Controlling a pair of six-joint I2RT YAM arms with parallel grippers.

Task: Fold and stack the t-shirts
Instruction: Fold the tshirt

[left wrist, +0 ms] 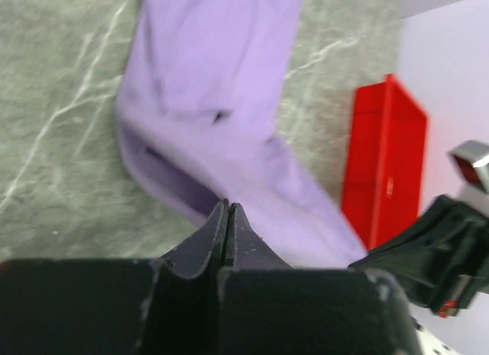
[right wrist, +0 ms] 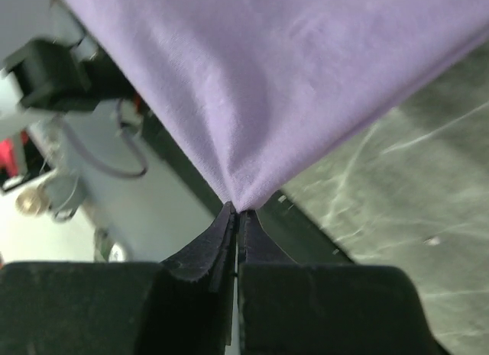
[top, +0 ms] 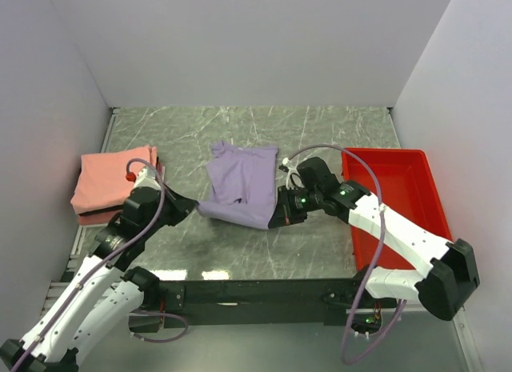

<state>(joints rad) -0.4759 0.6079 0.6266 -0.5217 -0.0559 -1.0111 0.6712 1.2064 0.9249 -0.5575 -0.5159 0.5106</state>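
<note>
When viewed from above, shows a grey marbled worktop (top: 336, 132) boxed in by pale walls on the left, right and far sides. Holds at the right side a red tray (top: 404, 188), long axis running near to far, with the right arm reaching across it, over the middle of its left edge. Carries at the middle a lavender t-shirt (top: 244, 180), partly folded and rumpled, far edge lying flat on the stone, near edge drawn out to a corner on each side. Bears at the left a salmon-pink t-shirt (top: 108, 180) folded into a rectangle, resting on a darker layer that peeps out along the near edge, well apart from the lavender one. Finds the left pincer (top: 194, 206) clenched, grasping the near left corner of the lavender cloth; from its own wrist, shows the tips pressed together right at the fabric's folded edge. Finds the right pincer (top: 276, 222) clenched likewise, grasping the near right corner and pinching it into a raised peak, cloth fanning away from the tips in the wrist view.
</note>
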